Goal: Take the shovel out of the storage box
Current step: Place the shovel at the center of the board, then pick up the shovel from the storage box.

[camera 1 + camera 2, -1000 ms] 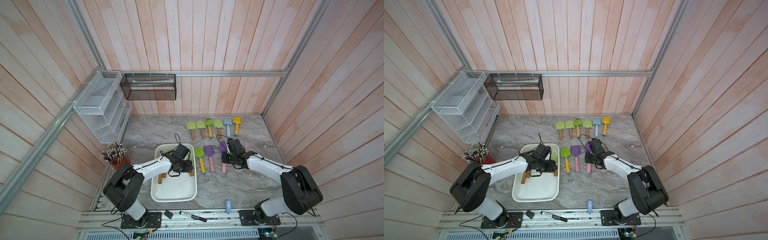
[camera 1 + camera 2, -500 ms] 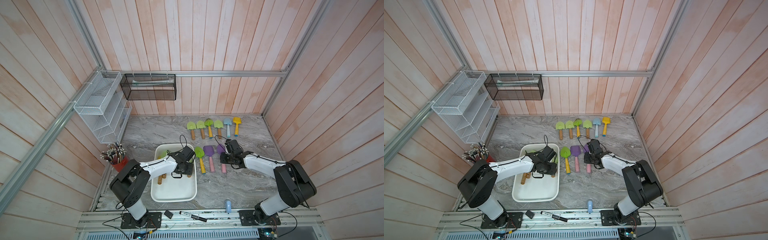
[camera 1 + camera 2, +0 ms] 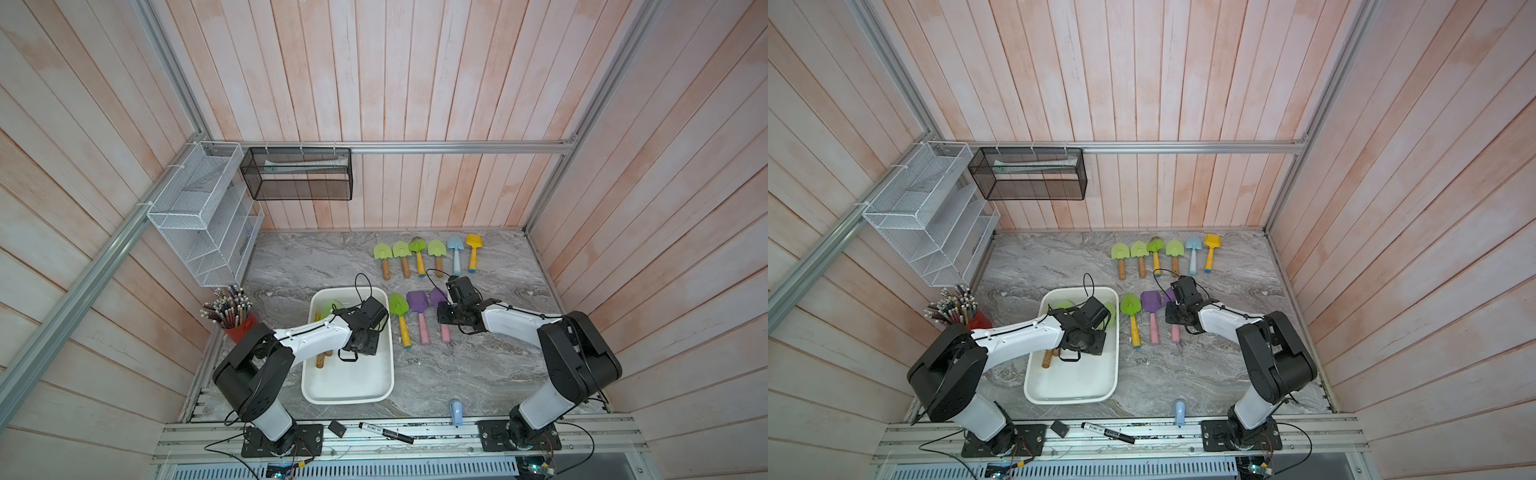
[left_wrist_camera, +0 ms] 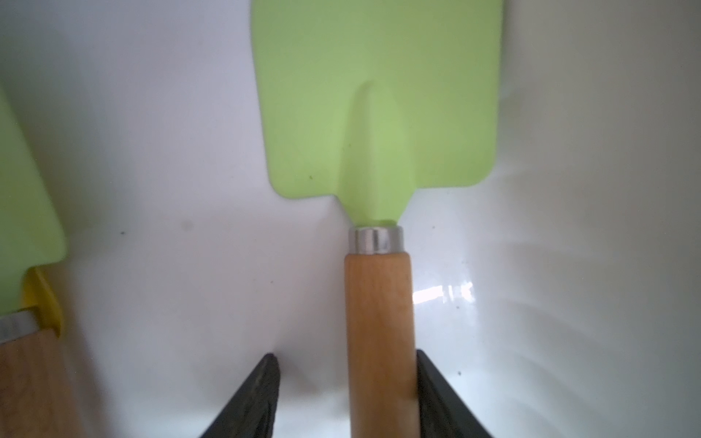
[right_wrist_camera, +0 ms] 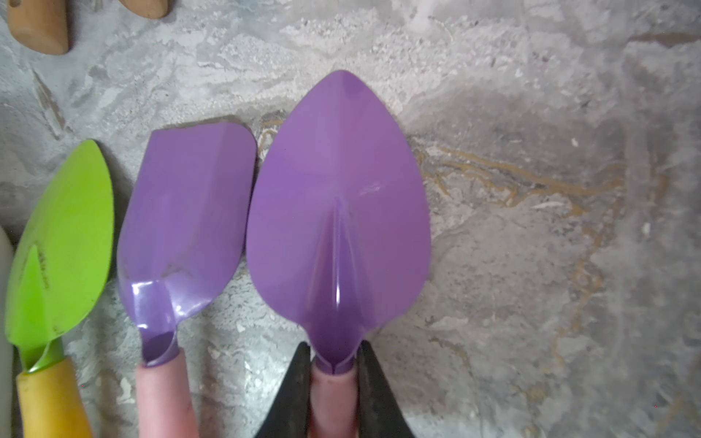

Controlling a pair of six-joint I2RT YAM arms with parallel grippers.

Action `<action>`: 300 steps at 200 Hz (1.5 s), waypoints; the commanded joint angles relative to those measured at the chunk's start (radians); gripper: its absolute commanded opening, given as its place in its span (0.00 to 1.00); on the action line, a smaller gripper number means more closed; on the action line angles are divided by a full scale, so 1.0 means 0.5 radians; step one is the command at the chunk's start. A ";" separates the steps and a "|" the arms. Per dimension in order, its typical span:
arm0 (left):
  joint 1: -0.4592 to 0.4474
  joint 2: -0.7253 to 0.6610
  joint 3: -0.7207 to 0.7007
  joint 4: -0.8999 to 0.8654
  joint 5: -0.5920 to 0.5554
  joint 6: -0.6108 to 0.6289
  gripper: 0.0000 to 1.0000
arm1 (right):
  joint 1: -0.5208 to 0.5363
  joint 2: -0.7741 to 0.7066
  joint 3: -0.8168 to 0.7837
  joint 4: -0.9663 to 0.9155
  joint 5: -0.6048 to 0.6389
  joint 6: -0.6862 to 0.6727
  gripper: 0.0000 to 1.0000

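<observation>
Two fingers (image 4: 258, 398) of the left gripper (image 4: 345, 356) straddle the light-green, wooden-handled shovel (image 4: 379, 113), half open, one touching. It lies along the white plastic storage box's (image 3: 349, 397) right edge, blade pointing away. Right gripper (image 5: 333, 350) pinches a purple, pink-handled shovel (image 5: 337, 208).

The right gripper (image 5: 333, 343) pinches a pointed purple shovel (image 5: 337, 212) by its handle; a square purple shovel (image 5: 186, 212) lies alongside, perhaps touching.
</observation>
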 commanded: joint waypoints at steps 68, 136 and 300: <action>-0.099 -0.052 -0.056 -0.094 -0.122 -0.016 0.58 | -0.011 0.038 0.047 -0.064 0.024 -0.028 0.27; -0.161 -0.075 -0.070 -0.105 -0.220 -0.072 0.59 | -0.008 -0.299 0.070 -0.208 0.031 -0.011 0.36; -0.164 -0.019 0.015 -0.011 -0.235 0.015 0.15 | 0.030 -0.483 -0.016 -0.165 -0.012 0.031 0.36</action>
